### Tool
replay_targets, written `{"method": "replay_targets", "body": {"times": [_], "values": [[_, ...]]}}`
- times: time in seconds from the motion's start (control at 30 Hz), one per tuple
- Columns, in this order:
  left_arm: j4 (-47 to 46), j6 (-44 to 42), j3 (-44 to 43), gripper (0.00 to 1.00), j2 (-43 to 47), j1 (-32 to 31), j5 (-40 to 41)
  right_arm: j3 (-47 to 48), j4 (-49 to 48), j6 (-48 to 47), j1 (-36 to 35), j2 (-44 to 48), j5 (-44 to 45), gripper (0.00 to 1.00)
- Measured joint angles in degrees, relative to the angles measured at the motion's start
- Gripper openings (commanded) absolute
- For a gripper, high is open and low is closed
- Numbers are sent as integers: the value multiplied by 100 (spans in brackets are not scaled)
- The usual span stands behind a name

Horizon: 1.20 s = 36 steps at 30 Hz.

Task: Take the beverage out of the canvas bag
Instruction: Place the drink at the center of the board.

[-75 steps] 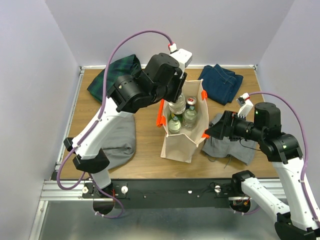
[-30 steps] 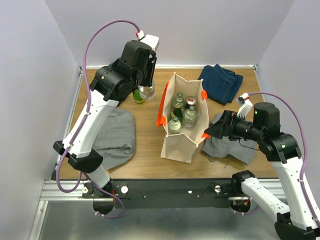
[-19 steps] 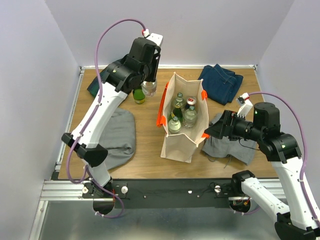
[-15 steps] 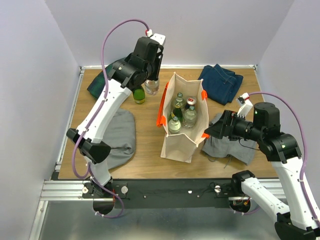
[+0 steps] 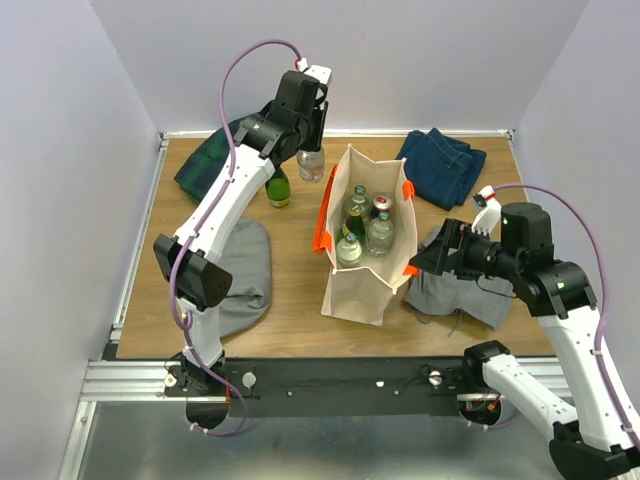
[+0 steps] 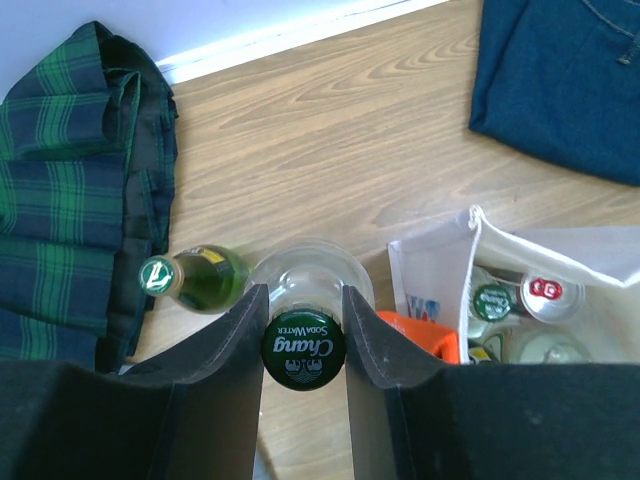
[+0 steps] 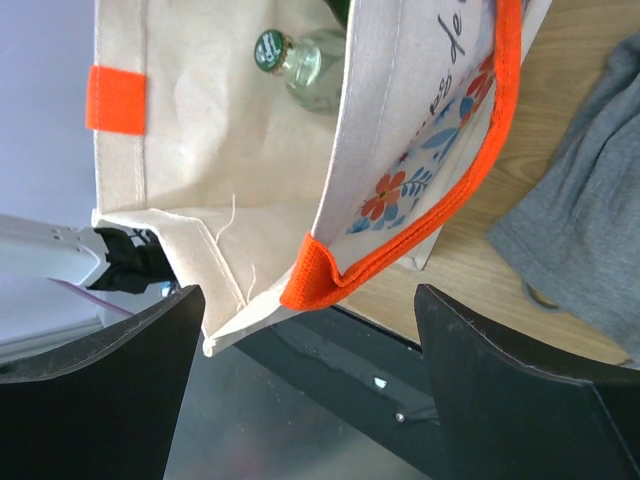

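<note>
The beige canvas bag with orange handles stands upright mid-table and holds several bottles. My left gripper is shut on the neck of a clear soda-water bottle with a dark green cap. It holds the bottle outside the bag, at the back left, beside a green bottle that stands on the table. I cannot tell whether the clear bottle touches the wood. My right gripper is open at the bag's right side, its jaws either side of the orange handle.
A plaid cloth lies at the back left and folded jeans at the back right. One grey cloth lies at the front left and another under my right arm. The walls stand close behind.
My left gripper lifted the clear bottle out of the bag, carried it to the back left and lowered it beside the green bottle. The right arm has hardly moved.
</note>
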<state>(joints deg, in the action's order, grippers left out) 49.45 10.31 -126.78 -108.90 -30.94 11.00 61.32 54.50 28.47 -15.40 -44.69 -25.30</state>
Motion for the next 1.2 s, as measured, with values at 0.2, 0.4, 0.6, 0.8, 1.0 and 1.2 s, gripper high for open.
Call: {"method": "replay_targets", "body": {"times": [0.2,0.4,0.6,0.8,1.0,1.2], "values": [[-271,0,116,0,-286,116,-68,275,68,-4,0,-42,87,95],[-420,2,120,0,-682,210,-142,398,151,-42,0,-96,177,95],[-483,26,181,0,-940,293,-142,422,155,-61,0,-144,188,95],[-522,63,179,0,-1290,345,-157,422,155,-66,0,-149,188,95],[-527,133,179,0,-1523,361,-168,422,155,-96,0,-157,188,94],[-575,184,177,0,-1565,374,-190,422,153,-114,0,-227,188,94]]}}
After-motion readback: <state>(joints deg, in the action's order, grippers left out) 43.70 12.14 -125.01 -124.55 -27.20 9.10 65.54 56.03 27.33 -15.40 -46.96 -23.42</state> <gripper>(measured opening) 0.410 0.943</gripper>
